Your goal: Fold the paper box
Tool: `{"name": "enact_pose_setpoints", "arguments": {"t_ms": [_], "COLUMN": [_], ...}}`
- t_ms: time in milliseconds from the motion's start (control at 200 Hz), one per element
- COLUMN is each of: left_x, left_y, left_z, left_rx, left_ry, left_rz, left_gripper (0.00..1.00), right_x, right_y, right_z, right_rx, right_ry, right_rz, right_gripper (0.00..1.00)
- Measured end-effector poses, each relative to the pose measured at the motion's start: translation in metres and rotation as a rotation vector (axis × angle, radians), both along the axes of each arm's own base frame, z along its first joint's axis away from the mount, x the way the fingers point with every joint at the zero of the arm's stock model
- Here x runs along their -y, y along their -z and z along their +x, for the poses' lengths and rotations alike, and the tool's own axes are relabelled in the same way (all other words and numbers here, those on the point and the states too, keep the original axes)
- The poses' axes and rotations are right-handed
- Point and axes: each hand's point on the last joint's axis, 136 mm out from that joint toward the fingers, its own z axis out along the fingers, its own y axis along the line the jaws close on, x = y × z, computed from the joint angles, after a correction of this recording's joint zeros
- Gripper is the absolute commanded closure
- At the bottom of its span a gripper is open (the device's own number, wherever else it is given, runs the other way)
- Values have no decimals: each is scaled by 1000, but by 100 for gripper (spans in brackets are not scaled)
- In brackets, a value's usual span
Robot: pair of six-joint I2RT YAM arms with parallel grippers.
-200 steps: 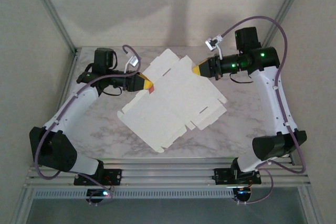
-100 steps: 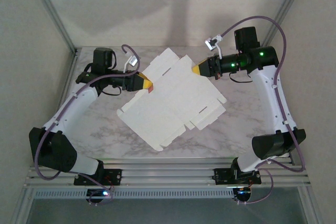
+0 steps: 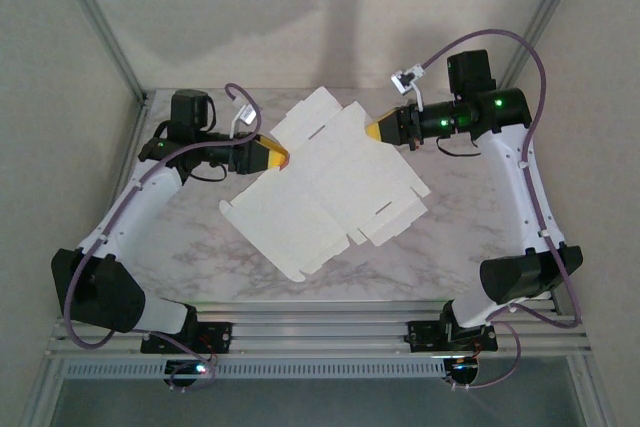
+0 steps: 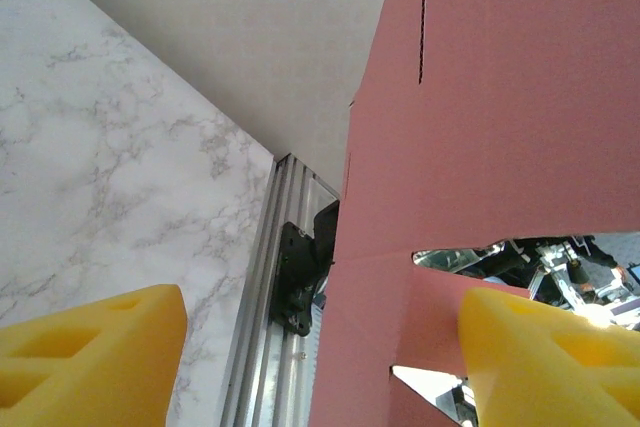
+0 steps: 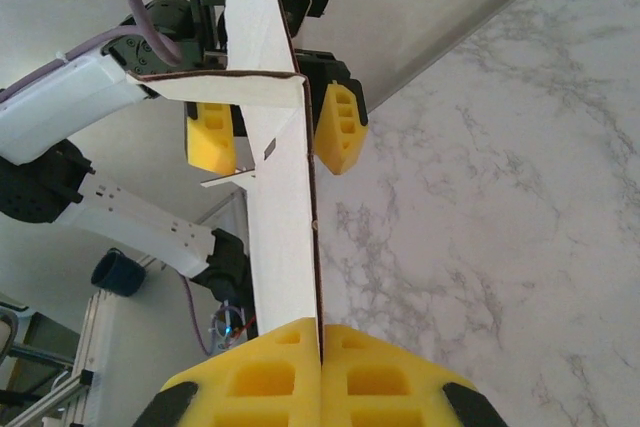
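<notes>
Left gripper [image 3: 275, 154]: jaws apart, box [image 3: 330, 187] edge sits between them, no contact that I can see. Box spans from there across to right gripper [image 3: 372, 131], which is clamped on the opposite edge. Risk: with one pinch on thin board, the sheet may pivot or slip out. Left could snag a tab if I close off-crease.

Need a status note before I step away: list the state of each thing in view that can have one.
paper box: not yet folded, spread out as a sheet, white face up, pink face below.
left gripper: jaws open, one on each side of the box's left edge, not clamping it.
right gripper: jaws shut on the box's far right edge.
lights on the right arm: lit green.
</notes>
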Motion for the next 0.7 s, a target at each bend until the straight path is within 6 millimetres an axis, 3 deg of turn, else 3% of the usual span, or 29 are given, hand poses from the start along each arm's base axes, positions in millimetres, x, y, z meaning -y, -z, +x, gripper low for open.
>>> {"name": "enact_pose_setpoints", "arguments": {"t_ms": [280,701], "left_x": [3,9], "left_y": [3,8], "left_z": [-2,-3], "left_rx": [-4,-26], "left_ry": [9,29], "left_rz": [1,5], "left_gripper": [34,59], "right_x": [-1,-1], "right_y": [-3,-3], "right_z": [-1,0], "right_rx": [-3,-9], "right_ry": [-8,-5], "right_rz": [17,18], "right_gripper": [100,100]}}
